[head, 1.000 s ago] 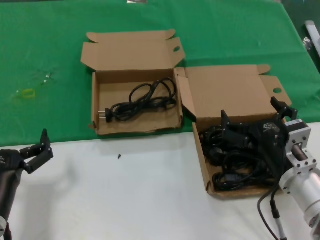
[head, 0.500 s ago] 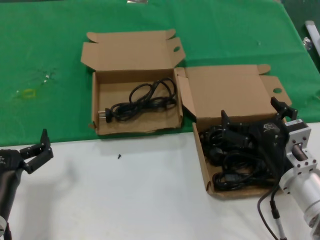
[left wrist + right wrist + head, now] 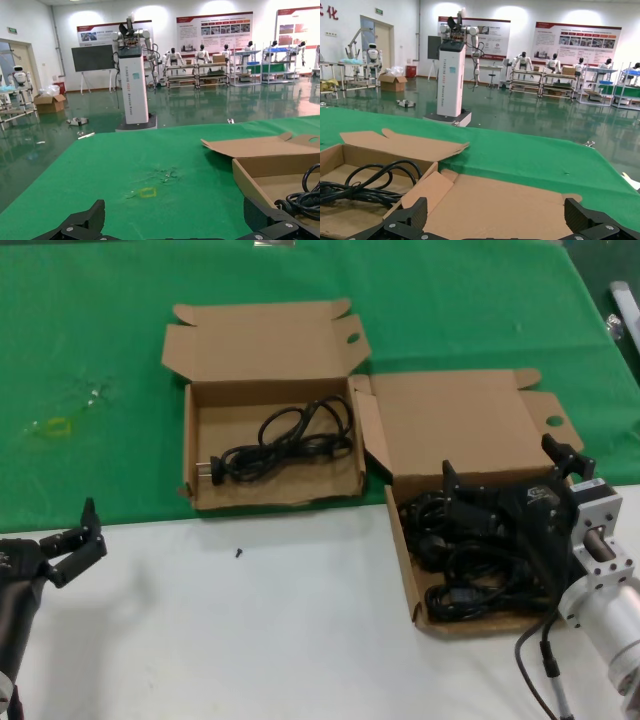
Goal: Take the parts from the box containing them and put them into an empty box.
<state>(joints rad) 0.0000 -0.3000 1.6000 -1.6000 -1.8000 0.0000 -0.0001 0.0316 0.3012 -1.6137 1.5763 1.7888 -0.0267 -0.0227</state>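
Several black coiled power cords [image 3: 470, 575] fill the right cardboard box [image 3: 402, 560], whose lid lies open behind it. My right gripper [image 3: 505, 465] is open and hovers just above these cords; in the right wrist view [image 3: 495, 220] its fingers frame the open lid [image 3: 510, 200]. The left box [image 3: 270, 490] has a ragged front corner and holds one cord [image 3: 285, 440], which also shows in the right wrist view [image 3: 365, 187]. My left gripper [image 3: 75, 540] is open and empty over the white table at the near left. In its wrist view [image 3: 175, 220] it faces the green cloth, with the left box [image 3: 260, 185] at the right edge.
A green cloth [image 3: 100, 340] covers the far half of the table, with a yellow mark [image 3: 55, 427] at its left. The near half is a white table [image 3: 250, 630] with a small black speck [image 3: 238, 552]. The two boxes touch at their corners.
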